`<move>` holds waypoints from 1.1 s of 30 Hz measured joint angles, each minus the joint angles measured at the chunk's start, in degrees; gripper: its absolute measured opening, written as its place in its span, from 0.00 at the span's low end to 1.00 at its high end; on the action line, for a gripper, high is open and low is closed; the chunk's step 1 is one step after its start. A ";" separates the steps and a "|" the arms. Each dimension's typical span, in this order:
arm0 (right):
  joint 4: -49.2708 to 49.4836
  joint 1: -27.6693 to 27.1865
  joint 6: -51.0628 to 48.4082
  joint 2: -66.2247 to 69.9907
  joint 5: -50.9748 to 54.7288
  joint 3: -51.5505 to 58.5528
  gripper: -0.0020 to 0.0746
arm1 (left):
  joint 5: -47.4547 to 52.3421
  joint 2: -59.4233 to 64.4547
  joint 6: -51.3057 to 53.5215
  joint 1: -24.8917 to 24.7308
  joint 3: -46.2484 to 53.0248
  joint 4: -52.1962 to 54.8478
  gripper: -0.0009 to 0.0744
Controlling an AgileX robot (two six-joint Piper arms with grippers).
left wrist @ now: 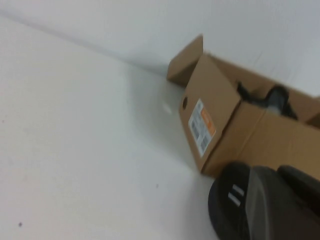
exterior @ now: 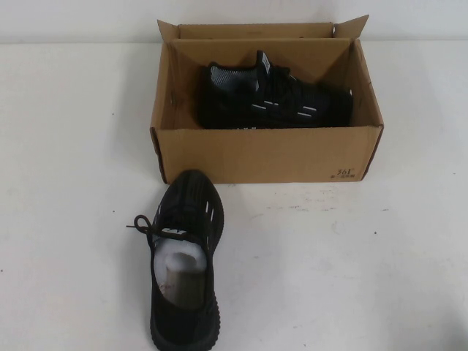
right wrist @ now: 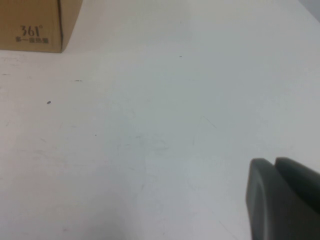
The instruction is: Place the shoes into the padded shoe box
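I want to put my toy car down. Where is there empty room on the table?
Free: the table right of the loose shoe and left of the box. Crowded: inside the box, where a shoe lies, and between box and loose shoe. Neither gripper shows from above.

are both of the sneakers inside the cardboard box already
No. One sneaker lies inside the cardboard box, but the other sneaker sits on the table in front of it.
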 joint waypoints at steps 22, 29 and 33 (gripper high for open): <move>0.00 0.00 0.00 0.00 0.00 0.00 0.02 | 35.27 28.69 7.54 0.00 -36.54 2.11 0.01; 0.00 0.00 0.00 0.00 0.00 0.00 0.02 | 45.53 49.17 20.72 0.00 -49.25 2.21 0.01; 0.00 0.00 0.00 0.00 0.00 0.00 0.02 | 47.39 60.94 26.61 0.00 -54.70 2.10 0.01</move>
